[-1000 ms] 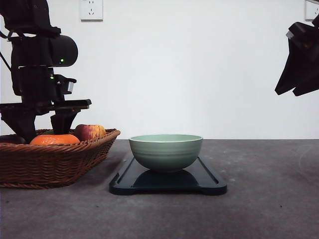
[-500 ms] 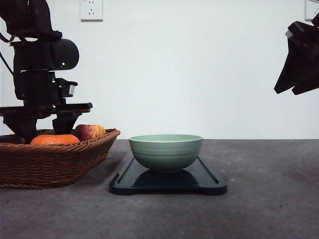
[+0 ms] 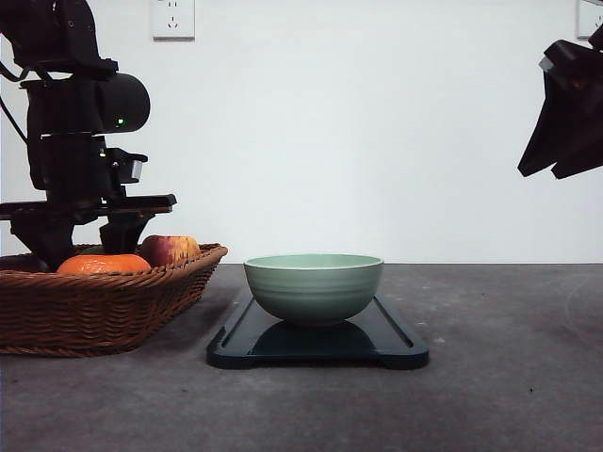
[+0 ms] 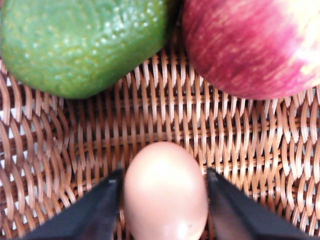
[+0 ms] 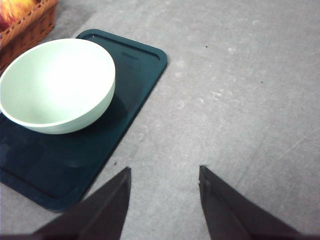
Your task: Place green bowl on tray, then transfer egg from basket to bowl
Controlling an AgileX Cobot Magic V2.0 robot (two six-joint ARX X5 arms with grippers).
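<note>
The green bowl (image 3: 314,287) stands upright on the dark tray (image 3: 396,350) in the middle of the table; it also appears as the pale bowl (image 5: 57,85) on the tray (image 5: 140,60) in the right wrist view. The egg (image 4: 165,192) lies on the weave of the basket (image 4: 240,145), and my left gripper (image 4: 165,200) is shut on it, one finger against each side. In the front view the left arm (image 3: 85,202) reaches down into the basket (image 3: 104,306). My right gripper (image 5: 164,172) hangs open, high at the right (image 3: 565,113), holding nothing.
In the basket, a red-yellow apple (image 4: 255,45) and a green fruit (image 4: 80,40) lie just beyond the egg. An orange fruit (image 3: 102,265) and the apple (image 3: 170,250) show above the basket rim. Bare grey table (image 5: 240,100) lies right of the tray.
The left arm has sunk slightly into the basket and then held still. The right arm, bowl and tray have not moved.
</note>
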